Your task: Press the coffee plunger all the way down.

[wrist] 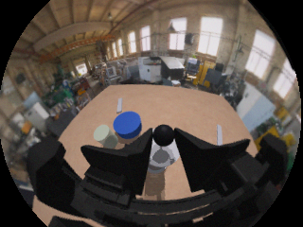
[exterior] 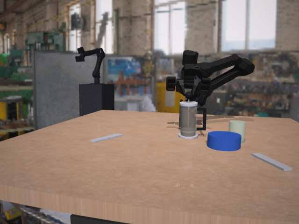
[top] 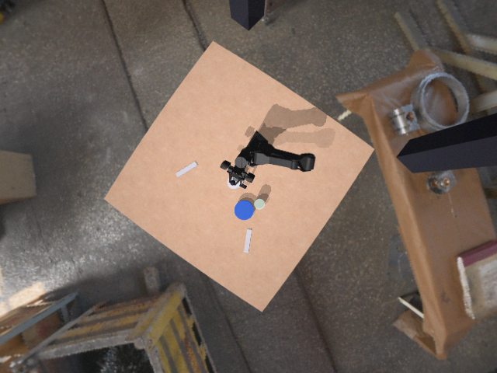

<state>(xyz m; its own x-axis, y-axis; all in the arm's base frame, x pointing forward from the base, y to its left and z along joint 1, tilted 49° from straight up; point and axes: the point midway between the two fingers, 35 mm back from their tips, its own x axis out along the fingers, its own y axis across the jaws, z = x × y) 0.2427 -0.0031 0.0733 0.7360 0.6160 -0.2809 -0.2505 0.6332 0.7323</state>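
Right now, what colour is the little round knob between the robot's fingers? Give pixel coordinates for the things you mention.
The knob (exterior: 188, 94) (wrist: 164, 135) is black; it shows best in the wrist view.

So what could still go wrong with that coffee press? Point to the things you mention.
The gripper (top: 237, 183) (exterior: 188, 95) (wrist: 163, 130) is shut on the black knob (exterior: 188, 94) (wrist: 164, 135), just above the press's lid (exterior: 188, 103). Pushing on might jam its fingers against the lid. Any sideways pull could tip the tall, narrow press (exterior: 188, 120). Letting go unevenly might drag it.

Arm (top: 280, 158) (exterior: 221, 66): matte black | angular links | hand (top: 238, 183) (exterior: 189, 94) (wrist: 163, 130): black, wedge-shaped fingers
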